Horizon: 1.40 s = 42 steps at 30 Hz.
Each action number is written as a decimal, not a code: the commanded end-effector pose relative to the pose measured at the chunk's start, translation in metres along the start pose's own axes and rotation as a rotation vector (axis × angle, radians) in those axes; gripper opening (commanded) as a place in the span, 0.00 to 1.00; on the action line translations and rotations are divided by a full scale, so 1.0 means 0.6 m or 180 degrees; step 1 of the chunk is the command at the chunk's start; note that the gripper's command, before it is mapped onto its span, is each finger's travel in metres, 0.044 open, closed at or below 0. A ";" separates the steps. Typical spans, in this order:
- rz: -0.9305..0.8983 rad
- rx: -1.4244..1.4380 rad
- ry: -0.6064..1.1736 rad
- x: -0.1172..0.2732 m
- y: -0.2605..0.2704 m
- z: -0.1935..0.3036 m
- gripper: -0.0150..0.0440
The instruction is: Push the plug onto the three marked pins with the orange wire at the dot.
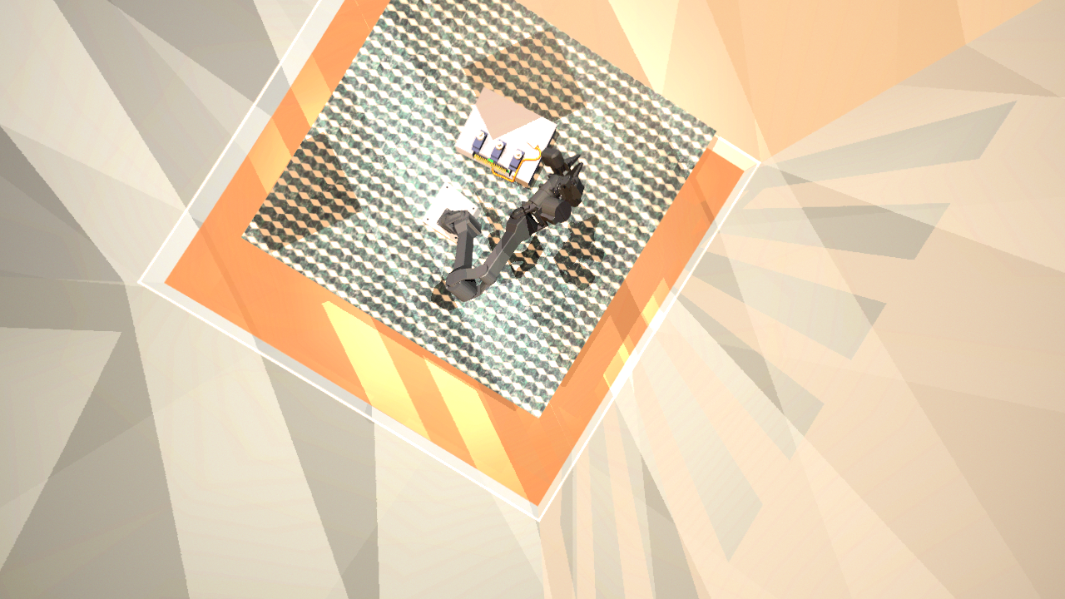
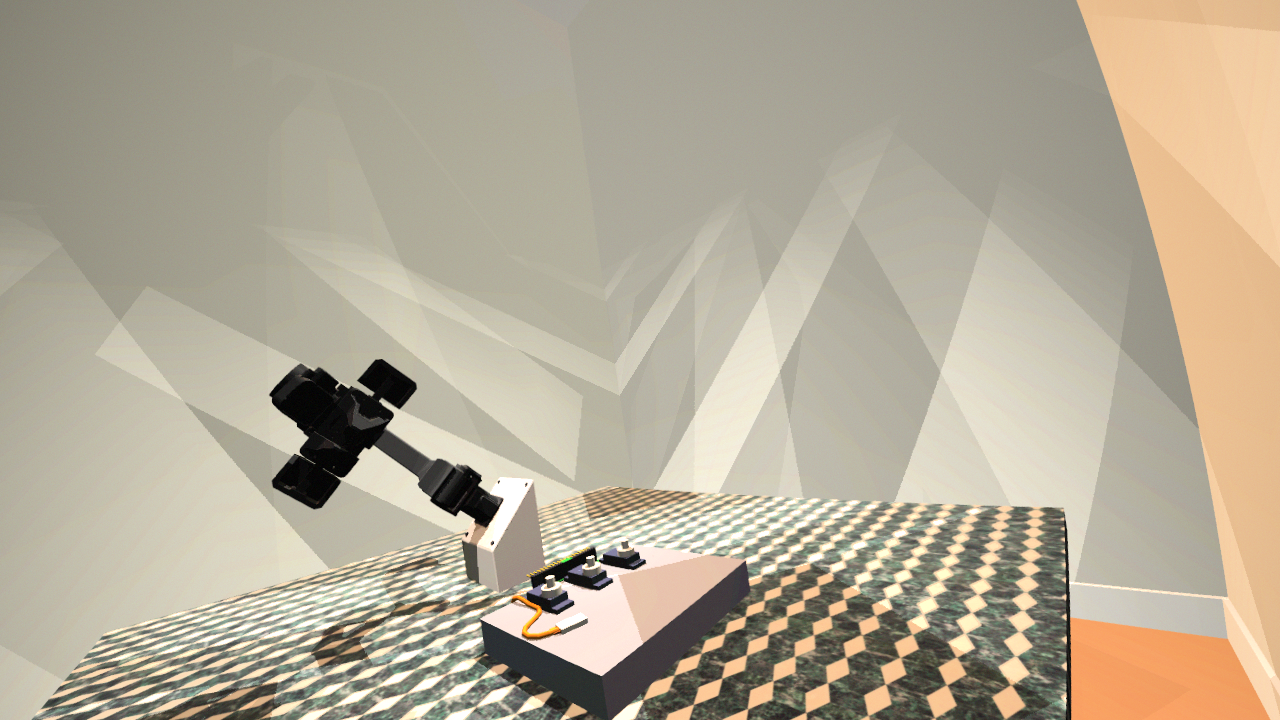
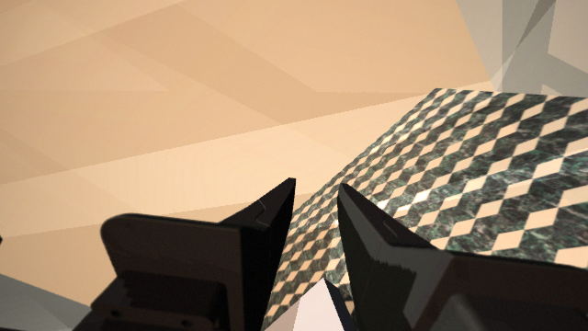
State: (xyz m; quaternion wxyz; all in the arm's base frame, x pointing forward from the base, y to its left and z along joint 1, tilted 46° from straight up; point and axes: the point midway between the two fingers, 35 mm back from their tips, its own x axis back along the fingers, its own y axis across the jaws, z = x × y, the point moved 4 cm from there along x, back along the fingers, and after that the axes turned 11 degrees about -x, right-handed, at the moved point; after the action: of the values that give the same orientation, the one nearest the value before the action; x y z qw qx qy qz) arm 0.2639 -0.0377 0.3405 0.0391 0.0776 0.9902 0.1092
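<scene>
The pale holder block [image 1: 513, 119] [image 2: 666, 586] [image 3: 317, 308] lies on the table, with only a corner showing in the wrist view. The white plug [image 2: 572, 621] rests on its top near one corner, at the end of the orange lead [image 1: 513, 180] [image 2: 534, 632]. The pin row [image 1: 500, 167] [image 2: 537, 574] runs along the near edge, with a small green mark [image 1: 489, 160] [image 2: 566, 560]. The pins and the plug's holes are too small to read. My gripper [image 3: 316, 188] is raised, beyond the holder's plug-side end. Its fingers stand a little apart with nothing between them.
Three dark servos [image 1: 479, 141] [image 1: 497, 150] [image 2: 550, 594] stand in a row beside the pins. The pale arm base [image 1: 444, 200] [image 2: 517, 541] stands off the pin side. The patterned table [image 1: 387, 298] [image 2: 939, 582] [image 3: 505, 184] has edges in view.
</scene>
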 end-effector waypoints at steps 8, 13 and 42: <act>-0.0420 0.0170 0.0194 -0.016 0.054 0.043 0.45; -0.0262 0.0437 0.0463 -0.041 0.050 0.060 0.45; 0.0227 0.2335 0.2269 -0.152 0.021 0.190 0.45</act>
State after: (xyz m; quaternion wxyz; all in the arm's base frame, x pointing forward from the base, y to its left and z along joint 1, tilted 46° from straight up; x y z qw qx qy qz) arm 0.3614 -0.0149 0.2472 -0.3043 0.0791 0.9289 -0.1959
